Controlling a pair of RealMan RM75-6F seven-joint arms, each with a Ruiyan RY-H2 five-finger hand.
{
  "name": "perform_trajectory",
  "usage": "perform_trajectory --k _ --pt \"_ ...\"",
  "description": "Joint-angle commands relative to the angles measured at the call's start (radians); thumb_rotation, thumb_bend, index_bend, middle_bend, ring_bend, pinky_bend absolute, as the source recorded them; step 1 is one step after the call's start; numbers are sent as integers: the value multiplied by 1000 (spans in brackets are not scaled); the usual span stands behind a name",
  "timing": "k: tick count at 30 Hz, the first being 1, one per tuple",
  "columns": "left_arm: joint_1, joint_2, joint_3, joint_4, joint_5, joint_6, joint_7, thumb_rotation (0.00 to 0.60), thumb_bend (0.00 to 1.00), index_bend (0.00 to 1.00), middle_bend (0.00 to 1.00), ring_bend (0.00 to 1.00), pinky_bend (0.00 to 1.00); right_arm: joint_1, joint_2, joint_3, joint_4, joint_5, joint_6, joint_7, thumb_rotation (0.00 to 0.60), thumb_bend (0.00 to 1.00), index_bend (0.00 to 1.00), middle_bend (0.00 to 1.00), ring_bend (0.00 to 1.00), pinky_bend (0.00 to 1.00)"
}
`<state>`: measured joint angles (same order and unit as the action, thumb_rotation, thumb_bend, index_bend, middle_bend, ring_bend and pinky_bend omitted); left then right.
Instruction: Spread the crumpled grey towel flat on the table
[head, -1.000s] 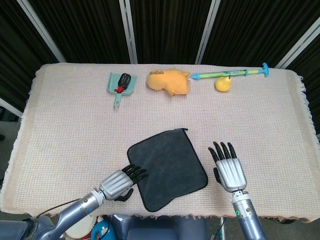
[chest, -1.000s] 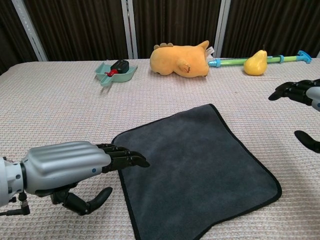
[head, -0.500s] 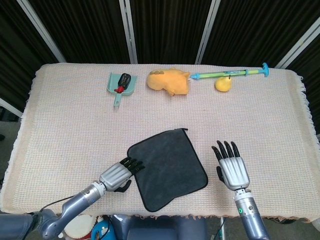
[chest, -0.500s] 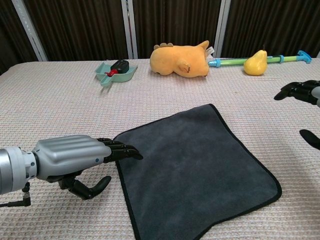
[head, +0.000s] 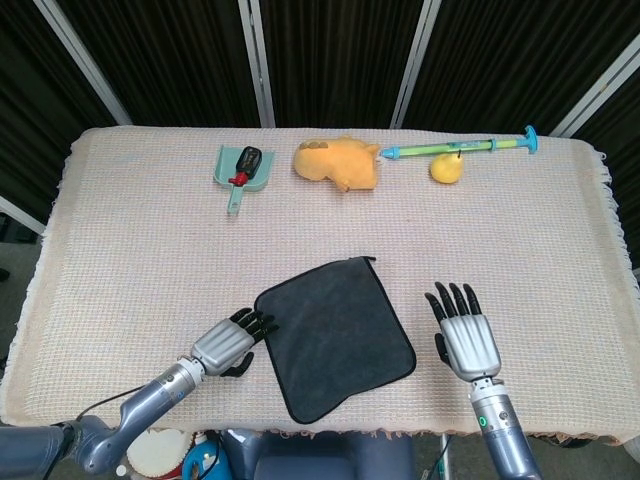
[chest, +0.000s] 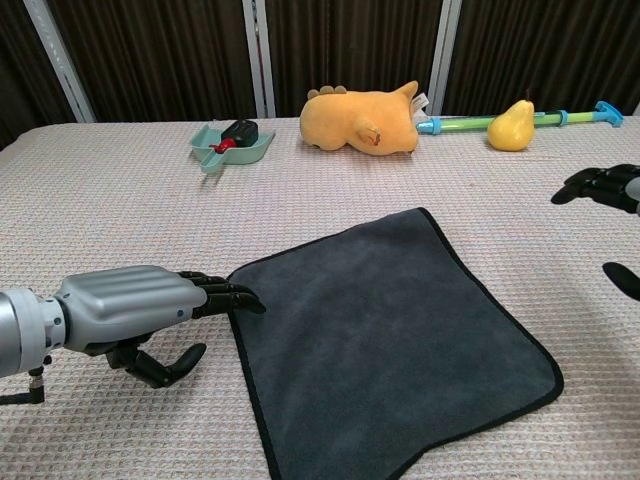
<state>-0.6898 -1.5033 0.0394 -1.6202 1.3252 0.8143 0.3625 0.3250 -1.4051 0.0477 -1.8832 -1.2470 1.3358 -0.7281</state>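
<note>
The place is looking like a robot test booth or lab rather than a home. Black pleated curtains (head: 330, 60) are hanging behind the table between slanted white frame poles (head: 256, 62), closing off the scene. A beige woven cloth (head: 120, 250) is covering the table, and an unrelated assortment of props is lying along its far edge: a teal dustpan (head: 233, 170), an orange plush toy (head: 338, 162), a yellow pear (head: 446, 168) and a toy syringe (head: 460, 149).

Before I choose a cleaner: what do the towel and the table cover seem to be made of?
Towel: probably microfibre or plush cloth; matte dark grey, short soft nap, stitched black edge. Table cover: seemingly woven cotton-like fabric; beige waffle texture, frayed fringe along the edges in the head view.
</note>
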Motion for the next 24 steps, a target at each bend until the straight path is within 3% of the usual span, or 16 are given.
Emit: perform_trajectory --k 1,12,24 --pt "-2 -1 -4 5 1 2 -7 600 668 65 19 0 62 1 -2 -1 -1 0 0 -4 600 546 141 77 0 36" --pt "-10 -25 -17 32 9 10 -29 600 669 67 19 0 63 0 -9 -4 7 1 0 -5 600 545 141 77 0 36" --pt "-32 -38 -22 57 -48 -23 27 600 673 71 20 0 62 0 -2 -5 10 1 -3 6 600 545 141 77 0 36"
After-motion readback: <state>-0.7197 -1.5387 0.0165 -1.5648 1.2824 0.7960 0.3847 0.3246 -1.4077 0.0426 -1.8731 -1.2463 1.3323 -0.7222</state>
